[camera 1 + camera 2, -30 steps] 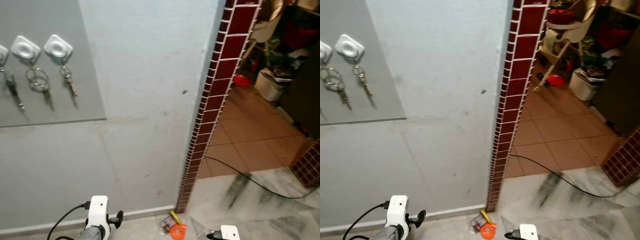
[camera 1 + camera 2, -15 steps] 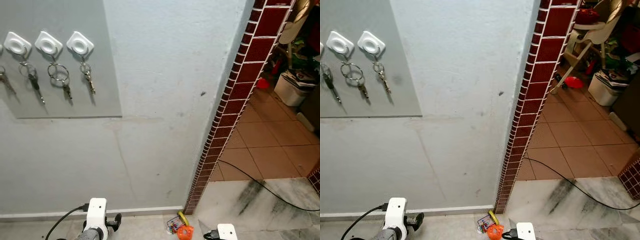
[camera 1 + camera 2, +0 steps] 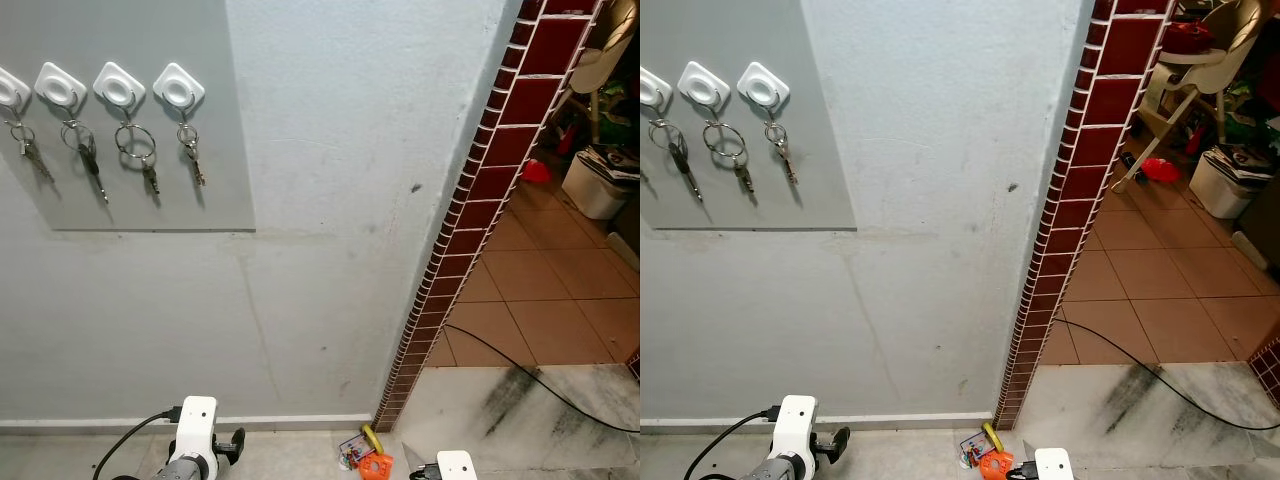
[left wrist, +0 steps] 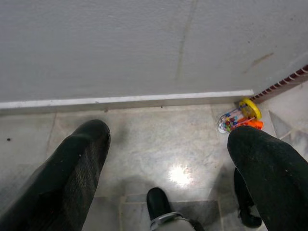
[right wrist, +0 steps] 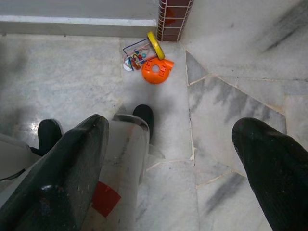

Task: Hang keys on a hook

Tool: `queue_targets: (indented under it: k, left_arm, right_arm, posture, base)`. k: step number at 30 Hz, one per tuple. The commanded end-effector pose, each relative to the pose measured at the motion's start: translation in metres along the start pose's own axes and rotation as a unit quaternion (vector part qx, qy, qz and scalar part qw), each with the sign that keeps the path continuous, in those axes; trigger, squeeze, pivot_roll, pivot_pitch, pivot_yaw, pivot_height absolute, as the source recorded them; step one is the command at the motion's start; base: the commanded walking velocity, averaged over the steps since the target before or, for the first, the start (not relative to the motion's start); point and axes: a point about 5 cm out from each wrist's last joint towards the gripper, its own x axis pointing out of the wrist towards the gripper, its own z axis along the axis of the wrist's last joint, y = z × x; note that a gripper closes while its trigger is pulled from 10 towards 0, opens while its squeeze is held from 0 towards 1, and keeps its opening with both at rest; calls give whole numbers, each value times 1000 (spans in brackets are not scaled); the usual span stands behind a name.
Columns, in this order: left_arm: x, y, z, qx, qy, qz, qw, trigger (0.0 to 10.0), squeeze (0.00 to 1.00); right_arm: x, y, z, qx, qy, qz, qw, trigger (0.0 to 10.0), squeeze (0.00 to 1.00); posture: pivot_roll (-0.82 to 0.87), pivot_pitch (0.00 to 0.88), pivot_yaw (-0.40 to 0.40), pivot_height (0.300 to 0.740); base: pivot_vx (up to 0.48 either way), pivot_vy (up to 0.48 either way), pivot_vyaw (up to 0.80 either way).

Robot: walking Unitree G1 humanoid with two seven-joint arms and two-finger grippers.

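Keys (image 3: 133, 158) already hang from white hooks (image 3: 179, 86) on the grey wall panel (image 3: 200, 170), up on the left. Both arms hang low: left pincer (image 4: 168, 173) and right pincer (image 5: 168, 159) are spread, released, grasping nothing, aimed at the marble floor (image 5: 231, 67) by a toy (image 5: 147, 60).

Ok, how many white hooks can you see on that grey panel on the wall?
4 in the left eye view, in a row along the grey panel: hook one cut by the picture's edge, then. Each holds keys. More may be hidden beyond the edge.
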Motion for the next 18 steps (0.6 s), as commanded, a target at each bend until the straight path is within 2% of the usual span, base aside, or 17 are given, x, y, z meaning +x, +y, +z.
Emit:
queue_targets:
  k: [1, 3, 6, 10, 18]
  left_arm:
    - [-1, 2, -1, 21, 2, -5, 1000, 10000, 0]
    - [-1, 0, -2, 29, 4, -13, 999, 10000, 0]
    - [-3, -4, -8, 65, 12, -34, 997, 10000, 0]
    - [-4, -5, -12, 75, 18, -38, 996, 10000, 0]
    - [-9, -1, -24, 66, 28, -32, 997, 10000, 0]
  right_arm:
    - [0, 0, 0, -14, 2, 0, 1000, 10000, 0]
    - [0, 0, 1, -26, 1, 4, 1000, 10000, 0]
    - [0, -4, 3, -39, -1, 4, 999, 10000, 0]
    - [1, -8, 7, -50, -4, 4, 999, 10000, 0]
    - [2, -14, 15, -66, -11, 2, 998, 10000, 0]
  posture:
    - [-55, 0, 18, 740]
    - [-56, 0, 19, 740]
    - [-56, 0, 19, 740]
    - [-53, 0, 17, 740]
    - [-43, 0, 12, 740]
  base:
    - [0, 0, 0]
    - [0, 0, 0]
    - [0, 0, 0]
    - [0, 0, 0]
    - [0, 0, 0]
